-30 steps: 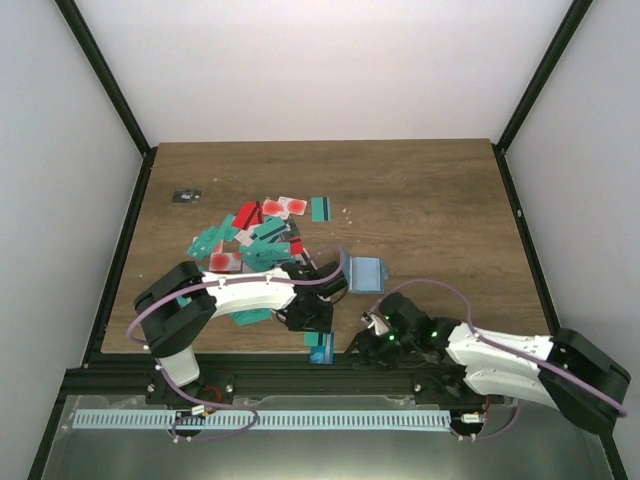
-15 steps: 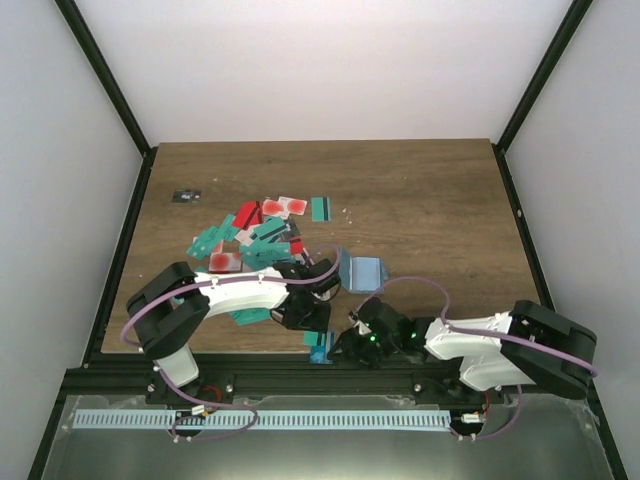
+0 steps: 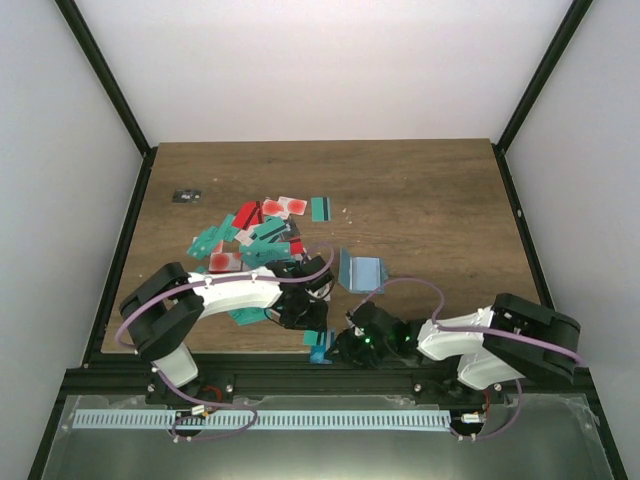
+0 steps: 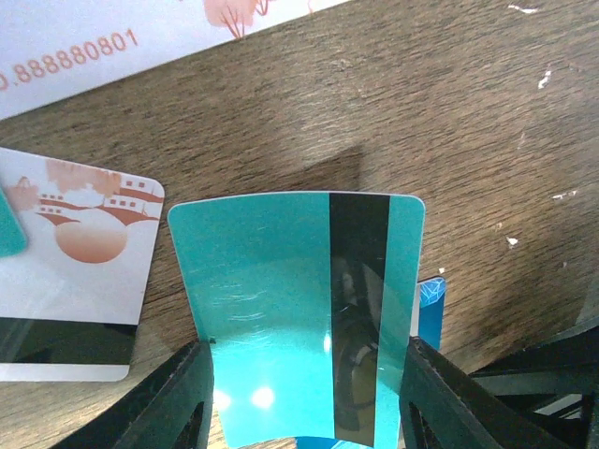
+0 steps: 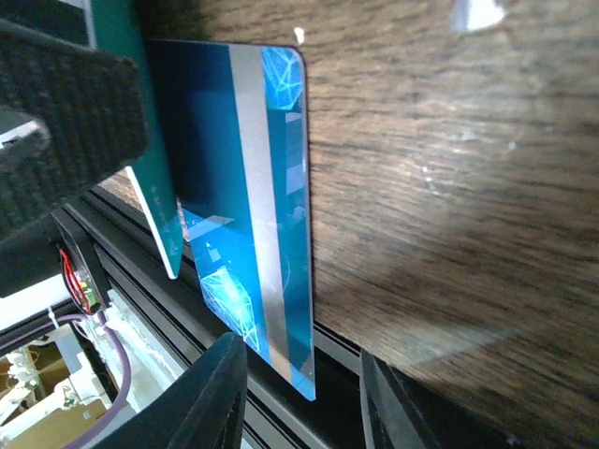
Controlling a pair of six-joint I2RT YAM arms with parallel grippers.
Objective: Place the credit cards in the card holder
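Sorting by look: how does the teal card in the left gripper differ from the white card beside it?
The teal card is plain teal; the white card bears an orange-pink picture. The teal card is held in the left gripper; the white card lies flat on the table. Both have a black stripe.

1. The top camera sits high up behind the left arm [image 3: 240, 292] and the right arm [image 3: 470, 340]. It looks down from far away and sees the whole table [image 3: 430, 200].
2. The left wrist camera is very close to the wood. It looks at a teal card [image 4: 281, 309].
3. The right wrist camera is very close too. It looks at a blue card [image 5: 253, 168] by the table's near edge.
4. Both wrist cameras see the same two cards.
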